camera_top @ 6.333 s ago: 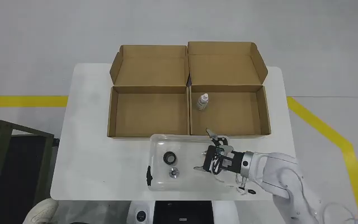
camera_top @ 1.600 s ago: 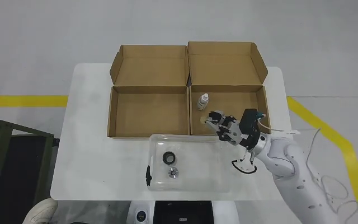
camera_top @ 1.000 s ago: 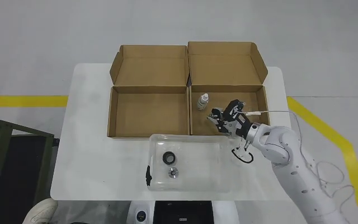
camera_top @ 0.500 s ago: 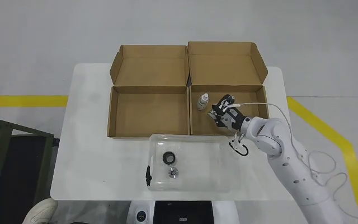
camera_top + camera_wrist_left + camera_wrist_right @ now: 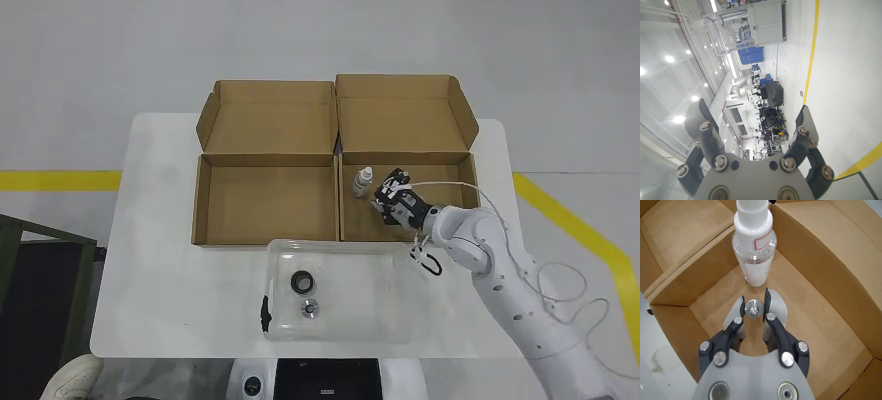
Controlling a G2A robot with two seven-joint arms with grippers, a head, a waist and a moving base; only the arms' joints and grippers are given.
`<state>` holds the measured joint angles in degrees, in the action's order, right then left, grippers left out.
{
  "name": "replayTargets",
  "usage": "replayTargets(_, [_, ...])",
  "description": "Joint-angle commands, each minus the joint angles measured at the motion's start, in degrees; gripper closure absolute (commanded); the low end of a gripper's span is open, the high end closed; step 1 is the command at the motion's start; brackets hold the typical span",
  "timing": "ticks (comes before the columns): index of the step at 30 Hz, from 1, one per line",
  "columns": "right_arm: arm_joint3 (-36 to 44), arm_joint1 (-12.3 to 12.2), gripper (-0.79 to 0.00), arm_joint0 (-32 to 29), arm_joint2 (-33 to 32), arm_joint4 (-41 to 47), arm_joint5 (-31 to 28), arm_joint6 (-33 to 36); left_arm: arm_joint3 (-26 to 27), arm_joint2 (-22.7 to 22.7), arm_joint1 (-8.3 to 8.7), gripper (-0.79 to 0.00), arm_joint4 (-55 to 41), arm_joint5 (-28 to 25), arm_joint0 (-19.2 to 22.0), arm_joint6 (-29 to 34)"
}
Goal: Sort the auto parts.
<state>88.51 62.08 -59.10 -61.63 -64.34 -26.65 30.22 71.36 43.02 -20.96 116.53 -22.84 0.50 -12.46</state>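
Observation:
My right gripper (image 5: pixel 754 306) is shut on a small round metal part (image 5: pixel 754 310) over the right cardboard box (image 5: pixel 470 200), well above its floor. A white-capped clear bottle (image 5: pixel 754 249) stands upright just beyond the fingertips; from above the bottle (image 5: pixel 362 180) is at the box's left side, with the right gripper (image 5: pixel 388 197) beside it. The clear plastic tray (image 5: pixel 350 250) at the table's front holds a black ring (image 5: pixel 303 283), a small metal piece (image 5: pixel 311 308) and a dark clip (image 5: pixel 266 313). My left gripper (image 5: pixel 753 111) is open, pointing away at the hall.
The left cardboard box (image 5: pixel 265 205) sits with its lid folded back beside the right one. The white table (image 5: pixel 160 260) has bare room to the left of the boxes and tray. A cable loop (image 5: pixel 427 262) hangs from the right arm over the tray's right end.
The right arm lifted the metal part out of the tray, carried it away from the table's front, and brought it over the right box next to the bottle.

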Motion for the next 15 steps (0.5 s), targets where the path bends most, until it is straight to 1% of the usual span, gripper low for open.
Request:
replayTargets(1, [0.04, 0.09, -0.252, 0.08, 0.31, -0.34, 0.17, 0.20, 0.00, 0.00, 0.00, -0.785, 0.00, 0.00, 0.00, 0.00])
replayTargets(4, [0.01, 0.19, -0.308, 0.21, 0.52, -0.54, 0.28, 0.41, 0.00, 0.00, 0.00, -0.785, 0.00, 0.00, 0.00, 0.00])
replayTargets(8, [1.13, 0.12, -0.345, -0.21, -0.24, 0.02, 0.05, 0.09, 0.00, 0.00, 0.00, -0.785, 0.00, 0.00, 0.00, 0.00])
replayTargets(11, [3.56, -0.29, -0.366, -1.48, -1.95, -0.71, -0.20, -0.12, 0.00, 0.00, 0.00, -0.785, 0.00, 0.00, 0.00, 0.00])
replayTargets(15, [8.83, -1.08, -0.403, -4.70, -4.90, -2.20, -0.79, -0.32, 0.00, 0.00, 0.00, -0.785, 0.00, 0.00, 0.00, 0.00])
